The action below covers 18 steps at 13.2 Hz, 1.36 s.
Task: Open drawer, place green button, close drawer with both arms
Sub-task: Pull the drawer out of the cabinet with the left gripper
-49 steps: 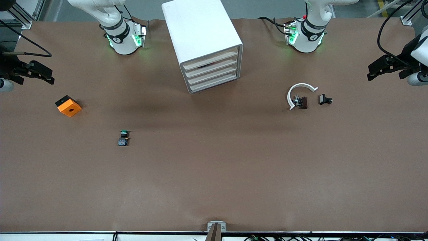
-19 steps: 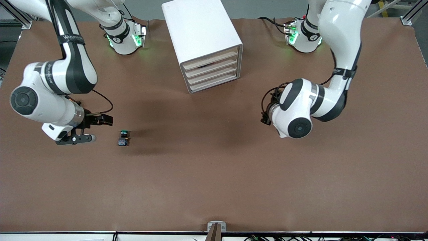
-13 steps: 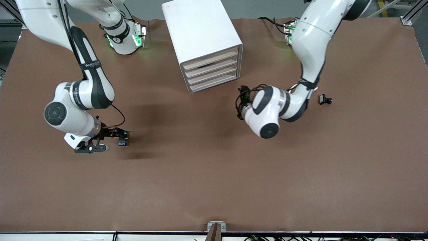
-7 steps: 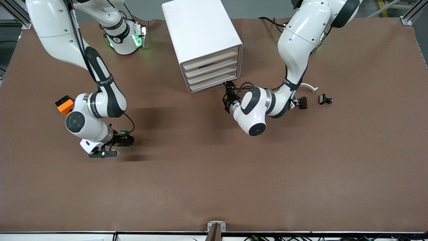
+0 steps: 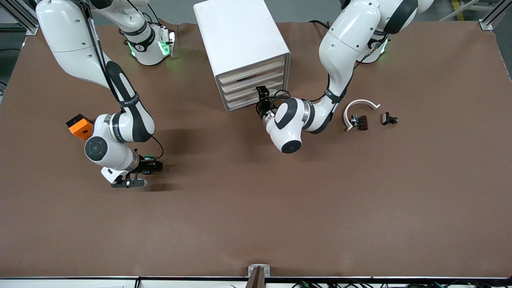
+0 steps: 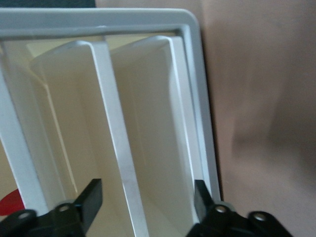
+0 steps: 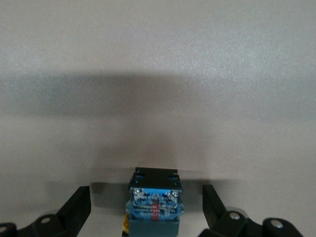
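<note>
The button (image 7: 154, 205) lies on the brown table; its black-and-bluish body shows between my right gripper's open fingers, not touching them. In the front view only a bit of its green cap (image 5: 148, 157) shows by the right gripper (image 5: 150, 166), which is low over it. The right gripper (image 7: 147, 210) is open. The white cabinet (image 5: 240, 36) stands at the table's middle with its cream drawer fronts (image 5: 250, 86) all shut. My left gripper (image 5: 262, 95) is open right in front of the lower drawers. In the left wrist view it (image 6: 146, 200) straddles a white divider between two cream fronts (image 6: 148, 148).
An orange cube (image 5: 81, 126) lies beside the right arm's elbow. A white arc (image 5: 360, 105) with a black piece (image 5: 362, 122) and another small black piece (image 5: 389, 119) lie toward the left arm's end. The table's front edge holds a small bracket (image 5: 259, 271).
Both arms swung in from the table's ends. The right gripper came down around the button. The left gripper moved across to the cabinet's lower drawer fronts.
</note>
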### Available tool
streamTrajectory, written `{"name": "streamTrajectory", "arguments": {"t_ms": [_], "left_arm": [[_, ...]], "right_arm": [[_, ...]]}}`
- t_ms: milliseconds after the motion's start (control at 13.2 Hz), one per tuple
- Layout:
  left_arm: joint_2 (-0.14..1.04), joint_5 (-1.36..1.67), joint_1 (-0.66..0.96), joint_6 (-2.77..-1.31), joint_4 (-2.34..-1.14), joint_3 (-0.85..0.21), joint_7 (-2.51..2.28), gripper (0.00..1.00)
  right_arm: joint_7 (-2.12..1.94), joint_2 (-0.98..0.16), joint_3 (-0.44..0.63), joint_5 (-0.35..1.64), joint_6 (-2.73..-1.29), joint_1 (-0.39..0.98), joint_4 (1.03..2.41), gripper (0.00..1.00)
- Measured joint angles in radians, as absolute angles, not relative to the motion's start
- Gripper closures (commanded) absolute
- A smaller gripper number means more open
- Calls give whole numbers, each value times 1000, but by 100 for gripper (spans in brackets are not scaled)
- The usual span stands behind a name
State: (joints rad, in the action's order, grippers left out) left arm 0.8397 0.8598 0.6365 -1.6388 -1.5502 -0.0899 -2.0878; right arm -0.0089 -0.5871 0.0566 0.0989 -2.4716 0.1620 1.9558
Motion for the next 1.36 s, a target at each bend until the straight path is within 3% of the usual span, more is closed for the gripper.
{"name": "streamTrajectory", "arguments": {"t_ms": [76,227,455,682,985,1061,1136,1212,1364], "left_arm": [[845,882,637,-1628,-1550,-90,-2098,32],[849,901,637,-1608,-1550,-90,-2117,46],[862,918,644,-1597,-1550,-90,-2127,56],[881,925,655,-1591,-1550,-90,-2127,99],[883,935,653,-1555,-1543,-87,-2147,100],[883,935,651,-1554,-1543,-85,-2147,100],[883,935,646,-1553,-1541,-81,-2147,100],[883,935,635,-1553,-1535,-76,-2147,100],[883,934,598,-1556,-1514,-63,-2146,100]], "right_arm": [[-9,-587,57,99,-2471,162,1959,0],[-9,-587,58,99,-2471,162,1960,0],[-9,-587,58,99,-2471,162,1960,0],[-9,-587,58,99,-2471,162,1960,0],[-9,-587,58,99,-2471,162,1960,0],[-9,-587,58,99,-2471,162,1960,6],[-9,-587,58,99,-2471,162,1960,50],[-9,-587,58,99,-2472,162,1960,65],[-9,-586,59,99,-2474,162,1959,71]]}}
